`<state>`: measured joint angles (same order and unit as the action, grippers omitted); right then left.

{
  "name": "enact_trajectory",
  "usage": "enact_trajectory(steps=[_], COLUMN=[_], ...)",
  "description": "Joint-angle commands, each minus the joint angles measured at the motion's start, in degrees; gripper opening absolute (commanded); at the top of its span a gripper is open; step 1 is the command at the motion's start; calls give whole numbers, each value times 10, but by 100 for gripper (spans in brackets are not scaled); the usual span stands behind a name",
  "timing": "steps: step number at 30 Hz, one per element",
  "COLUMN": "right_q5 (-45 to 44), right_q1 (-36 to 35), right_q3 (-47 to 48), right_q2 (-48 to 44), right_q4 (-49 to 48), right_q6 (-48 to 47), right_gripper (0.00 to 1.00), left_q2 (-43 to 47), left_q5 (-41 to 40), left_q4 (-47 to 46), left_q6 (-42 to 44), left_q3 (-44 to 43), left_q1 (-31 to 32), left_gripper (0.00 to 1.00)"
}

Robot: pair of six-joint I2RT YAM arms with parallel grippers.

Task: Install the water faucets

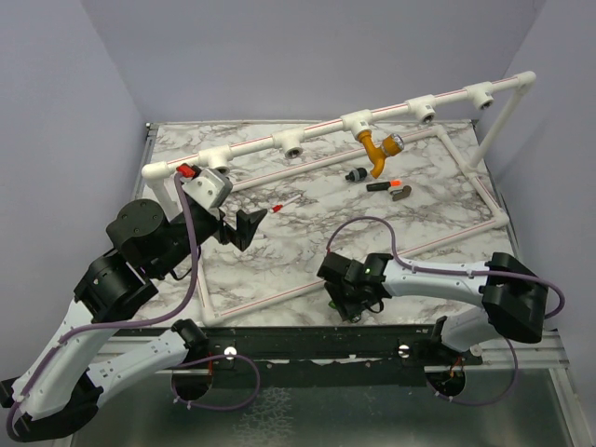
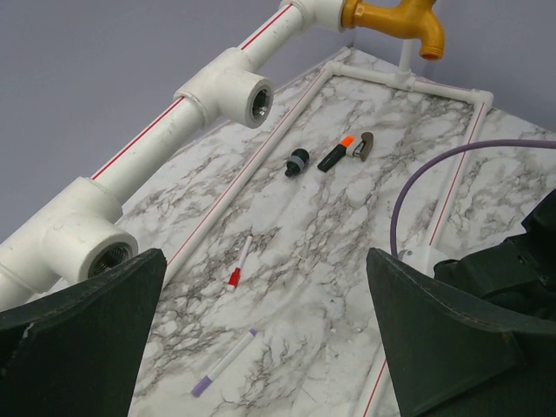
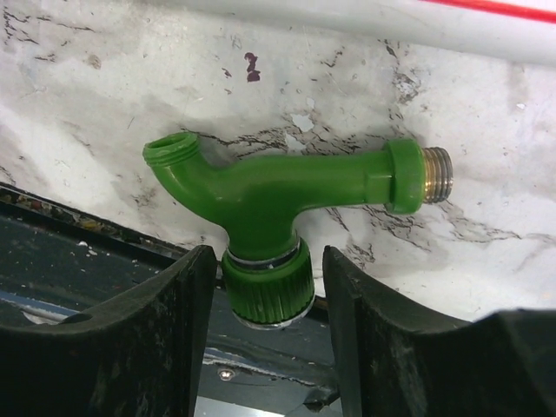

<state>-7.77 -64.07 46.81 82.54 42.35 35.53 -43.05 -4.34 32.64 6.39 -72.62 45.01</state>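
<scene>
The bright green faucet (image 3: 261, 195) lies on the marble at the table's near edge, threaded silvery end pointing right. My right gripper (image 3: 269, 257) straddles its ribbed cap, jaws open, with a clear gap at the right finger (image 3: 365, 321) and a thin one at the left. In the top view this gripper (image 1: 349, 303) covers the faucet. The mustard-orange faucet (image 1: 377, 149) (image 2: 395, 17) hangs from a T-socket of the white pipe frame (image 1: 317, 130). My left gripper (image 1: 244, 226) (image 2: 261, 347) is wide open and holds nothing, hovering over the marble left of centre.
Two unfilled T-sockets (image 2: 248, 95) (image 2: 91, 248) face my left gripper. A red pen (image 2: 241, 259) and a purple pen (image 2: 221, 362) lie below it. A black plug (image 1: 354, 174), an orange-tipped marker (image 1: 384, 185) and a brown piece (image 1: 401, 193) lie near the orange faucet. The table's dark edge (image 3: 69, 261) runs just in front of the green faucet.
</scene>
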Motion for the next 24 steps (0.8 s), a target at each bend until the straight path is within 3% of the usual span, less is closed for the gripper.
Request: enact_trajectory(steps=[1, 4, 7, 13, 14, 24], right_q5=[-18, -24, -26, -47, -44, -25], right_q1=[-9, -13, -15, -20, -21, -41], right_q3=[14, 10, 9, 23, 26, 61], right_q2=[18, 26, 36, 8, 0, -110], right_q4=[-23, -26, -28, -1, 2, -26], right_q6=[-16, -18, -20, -25, -30, -102], right_gripper=[56, 54, 44, 4, 1, 0], left_q2=[6, 8, 8, 8, 8, 4], left_q5=[-2, -3, -1, -1, -1, 0], left_q4=[11, 15, 17, 23, 23, 39], left_q6=[-15, -21, -29, -48, -51, -95], left_q3=[-8, -10, -12, -12, -10, -1], left_q1=[0, 1, 1, 1, 1, 0], left_gripper=[99, 99, 99, 99, 99, 99])
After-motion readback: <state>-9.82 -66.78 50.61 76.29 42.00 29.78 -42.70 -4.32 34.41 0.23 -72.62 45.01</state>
